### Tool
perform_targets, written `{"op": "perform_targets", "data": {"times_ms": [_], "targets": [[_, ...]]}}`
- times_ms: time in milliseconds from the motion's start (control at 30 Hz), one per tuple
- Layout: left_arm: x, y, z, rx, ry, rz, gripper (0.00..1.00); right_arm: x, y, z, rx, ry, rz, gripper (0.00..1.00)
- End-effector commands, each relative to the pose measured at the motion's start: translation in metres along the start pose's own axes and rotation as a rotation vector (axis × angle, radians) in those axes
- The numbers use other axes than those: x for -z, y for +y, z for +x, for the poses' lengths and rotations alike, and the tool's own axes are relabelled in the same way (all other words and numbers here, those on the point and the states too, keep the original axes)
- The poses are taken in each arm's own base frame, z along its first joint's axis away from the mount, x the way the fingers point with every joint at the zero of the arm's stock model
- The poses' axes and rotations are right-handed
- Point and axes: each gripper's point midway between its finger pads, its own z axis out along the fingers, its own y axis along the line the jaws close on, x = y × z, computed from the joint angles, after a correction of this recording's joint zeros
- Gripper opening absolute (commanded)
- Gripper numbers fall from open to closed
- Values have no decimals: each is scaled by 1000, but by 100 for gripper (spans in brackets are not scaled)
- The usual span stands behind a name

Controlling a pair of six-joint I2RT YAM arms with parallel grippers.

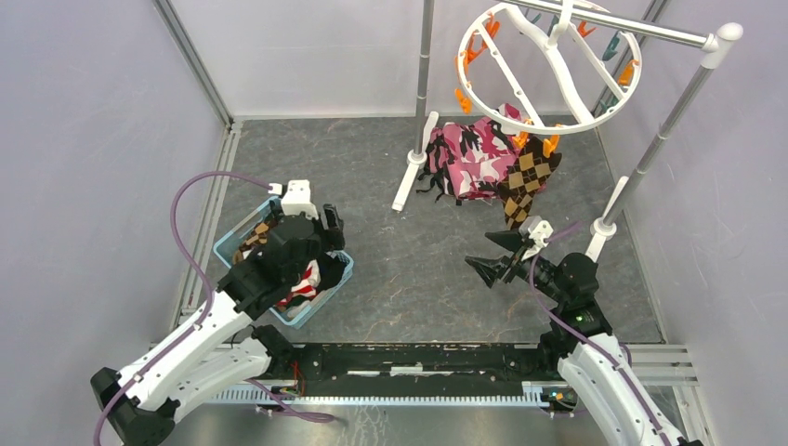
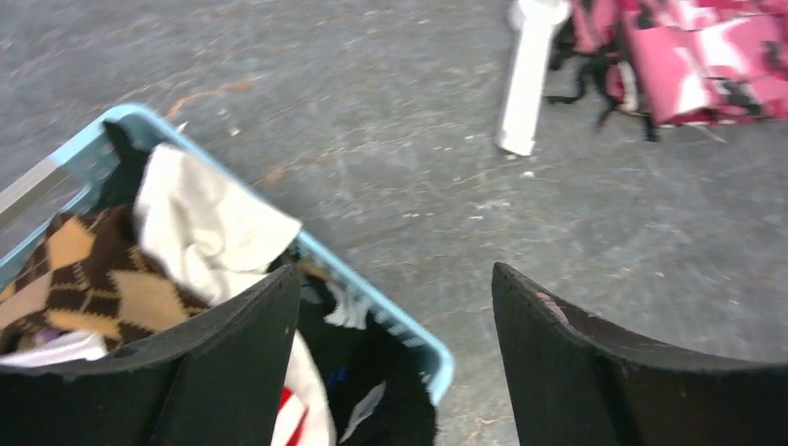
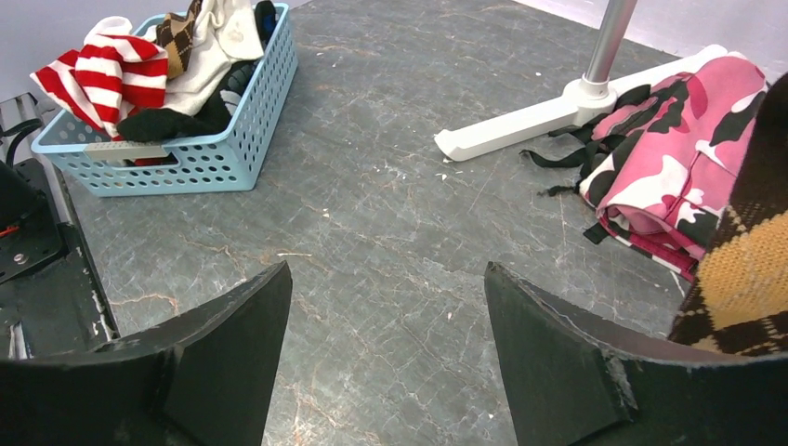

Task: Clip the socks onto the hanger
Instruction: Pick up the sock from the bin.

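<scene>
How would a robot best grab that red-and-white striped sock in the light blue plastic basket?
Probably from above: pinch the red-and-white striped sock where it humps over the rim of the light blue plastic basket. It sits highest there, and walls block sideways approaches.

Wide-spread end effector (image 3: 386, 271), blue basket (image 3: 226, 153) of socks (image 3: 102, 71), camouflage cloth (image 3: 671, 160)

White arms (image 1: 209, 325), black joints (image 1: 279, 258), purple cables (image 1: 175, 209); each gripper (image 2: 395, 271) has black fingers (image 2: 576, 372).
</scene>
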Motion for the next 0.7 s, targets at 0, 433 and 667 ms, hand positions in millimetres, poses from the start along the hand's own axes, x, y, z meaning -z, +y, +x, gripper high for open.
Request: {"op": "perform_targets", "data": {"times_ms": [0,433,667], "targets": [[0,47,0,4,32,-229,72,-2,4,-8,20,-42,-27,82],[-18,125,28,185,129,-414,57,-2,-3,-1,22,-36,9,82],[-29,135,52,200,191,-471,55,-3,-3,4,16,-26,8,82]]}}
